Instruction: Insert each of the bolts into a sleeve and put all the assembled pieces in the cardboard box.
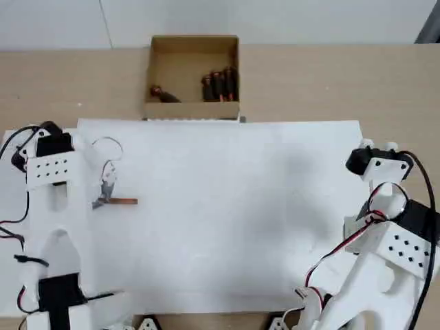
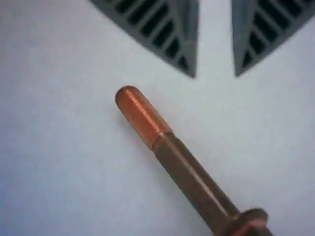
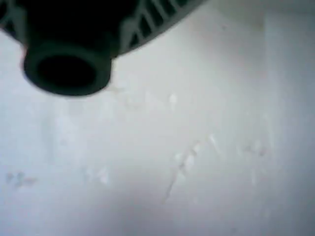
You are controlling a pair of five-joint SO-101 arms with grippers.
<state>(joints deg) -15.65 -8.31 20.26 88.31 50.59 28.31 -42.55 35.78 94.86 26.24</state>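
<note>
Item: copper-coloured bolt (image 2: 187,167), one, loose. Lay flat on white sheet (image 1: 227,227), well apart from cardboard box (image 1: 194,41). Judged rigid, light, smooth and prone to roll; best taken across mid-shank. Left gripper (image 2: 215,66) stood open just beside its tip. Right gripper (image 1: 377,157) clasped a black sleeve (image 3: 66,69).

A pale worktable under soft, even indoor light.
A light tan wooden table (image 1: 309,75) spans the high view. A white sheet (image 1: 227,227) covers most of its near part, with the sheet's far edge running straight across the wood. Beyond the table lies a whitish surface (image 1: 275,17), either wall or floor, crossed by a thin slanted line. A dark object (image 1: 433,27) cuts in at the far right corner. Faint grey shadows fall on the sheet.
</note>
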